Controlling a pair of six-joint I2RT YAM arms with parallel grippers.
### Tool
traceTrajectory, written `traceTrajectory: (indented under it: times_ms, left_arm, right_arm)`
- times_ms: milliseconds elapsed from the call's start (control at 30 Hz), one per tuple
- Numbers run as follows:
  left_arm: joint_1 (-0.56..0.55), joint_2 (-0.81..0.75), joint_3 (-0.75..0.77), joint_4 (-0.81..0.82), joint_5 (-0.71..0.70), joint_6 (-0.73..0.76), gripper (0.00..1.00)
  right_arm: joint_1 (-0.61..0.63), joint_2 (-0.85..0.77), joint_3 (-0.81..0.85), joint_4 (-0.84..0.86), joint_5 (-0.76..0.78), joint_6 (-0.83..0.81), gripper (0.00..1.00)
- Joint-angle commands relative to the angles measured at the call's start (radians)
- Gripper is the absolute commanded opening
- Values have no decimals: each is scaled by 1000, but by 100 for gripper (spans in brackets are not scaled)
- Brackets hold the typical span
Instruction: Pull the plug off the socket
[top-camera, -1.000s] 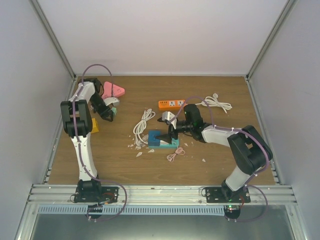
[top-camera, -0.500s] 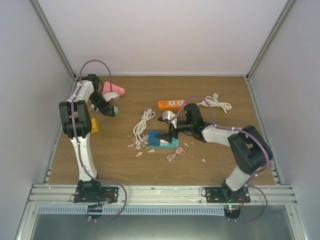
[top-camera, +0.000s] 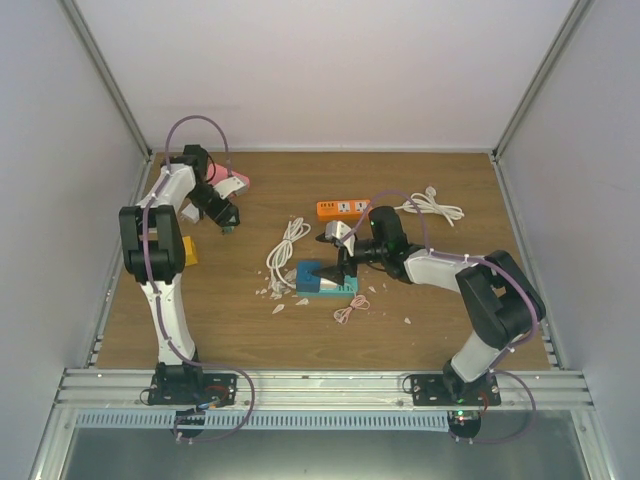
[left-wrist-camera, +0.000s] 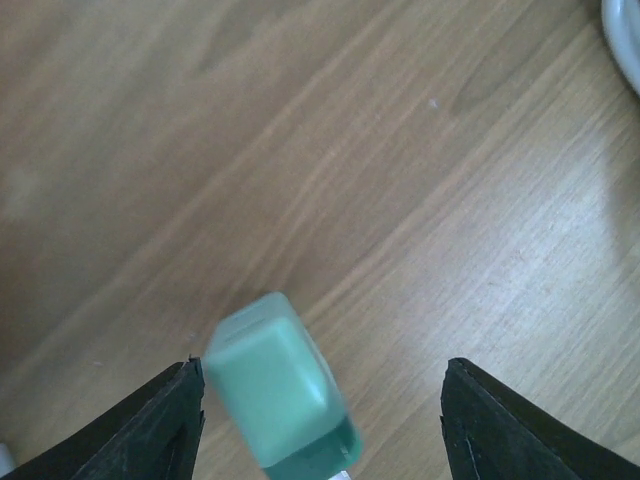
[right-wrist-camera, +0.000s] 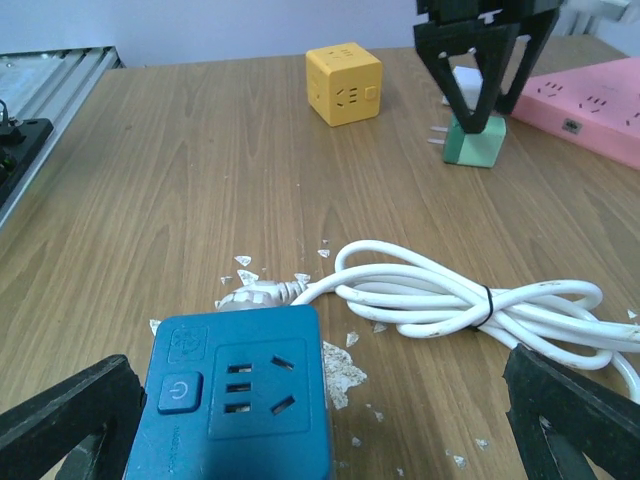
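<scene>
A mint-green plug block (left-wrist-camera: 280, 390) sits between my left gripper's (left-wrist-camera: 320, 420) wide-open jaws, close to the left finger and blurred. In the right wrist view the green plug (right-wrist-camera: 472, 143) rests on the table with its prongs pointing left, and the left gripper (right-wrist-camera: 478, 70) stands over it. In the top view they are at the back left (top-camera: 228, 224). My right gripper (right-wrist-camera: 320, 430) is open, with one finger over the right edge of the blue socket block (right-wrist-camera: 240, 400) and the other well behind it, which shows in the top view (top-camera: 318, 277). The socket's holes hold nothing.
A coiled white cable (right-wrist-camera: 470, 300) lies beside the blue socket, its plug end (right-wrist-camera: 255, 295) against the block. A pink power strip (top-camera: 232, 181), yellow cube socket (right-wrist-camera: 343, 82), orange strip (top-camera: 343, 208), another white cable (top-camera: 432, 206), a small pink cord (top-camera: 350, 308) and white chips lie about.
My left arm's wrist has swung toward the back and right, beside the pink strip. The green plug stays in about the same place. The right arm has not moved.
</scene>
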Motion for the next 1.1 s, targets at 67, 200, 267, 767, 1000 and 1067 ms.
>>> traceTrajectory:
  times_ms: [67,200,267,767,1000,1067]
  left_arm:
    - [-29,-81,-131,106,-65,-88,64]
    - [-32,-90,-167,141,-89,-117,57]
    - [-32,-90,-173,151,-94,-125,50]
    - [35,30,-39,-160,277,28,23]
    - [89,81,-28,-171,288,19,22]
    - [102,87,-25,-159,286,11,25]
  right_arm:
    - [-17,18,22,-11,-23,-11,100]
    - [-18,25,25,-11,-28,-6,100]
    - [-19,26,26,-11,-30,-7,100]
    - [-34,29,26,-24,-40,-9,100]
    - [-35,34,29,-27,-45,-8,100]
    - [-35,35,30,-26,-45,-6,100]
